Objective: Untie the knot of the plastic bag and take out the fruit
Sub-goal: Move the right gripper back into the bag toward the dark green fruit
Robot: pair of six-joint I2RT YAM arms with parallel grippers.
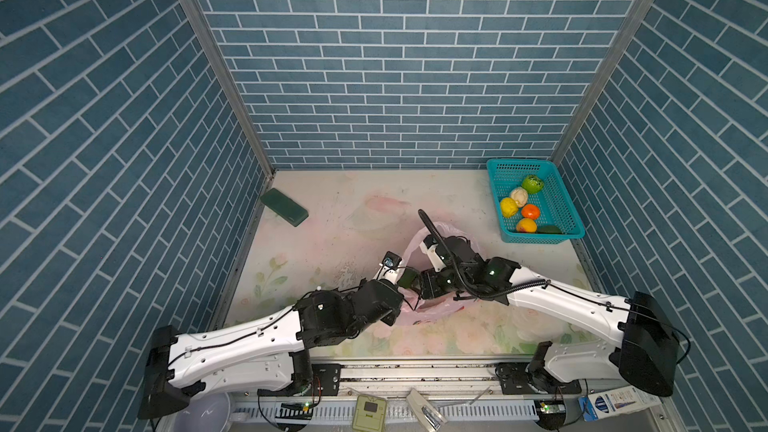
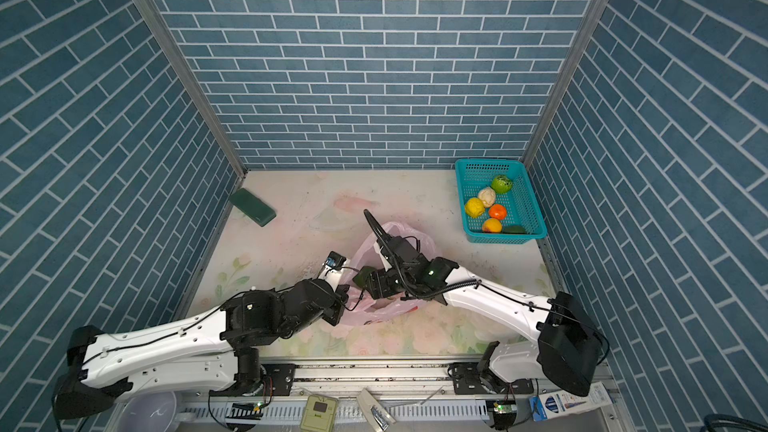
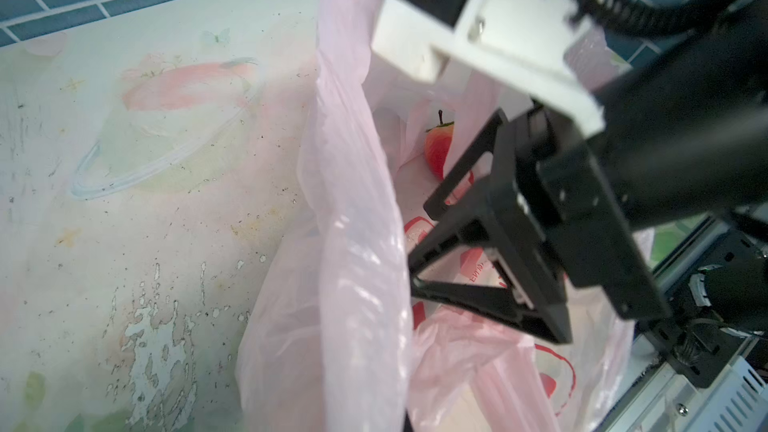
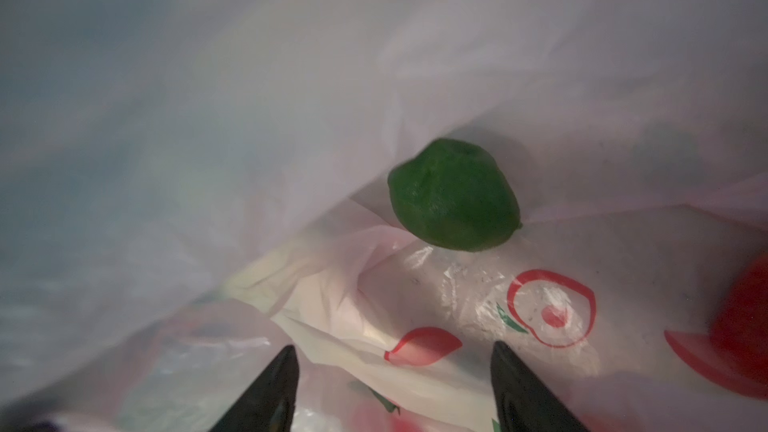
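We had the right tool [image 4: 393, 347] wide and empty inside the bag [image 4: 457, 76], green fruit [image 4: 455, 195] just ahead of its tips; left tool [image 1: 402, 283] closed.

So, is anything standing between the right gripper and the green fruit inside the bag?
Nothing visible does. In the right wrist view the right gripper has open jaws, and only the printed floor of the plastic bag lies before the green fruit. The bag's loose upper wall sags beside it.

Your top views look down from high over the 6 o'clock edge of the table [image 1: 332, 243], sharing the whole scene. Both wrist cameras sit close on the plastic bag [image 3: 353, 284], the right one inside it.
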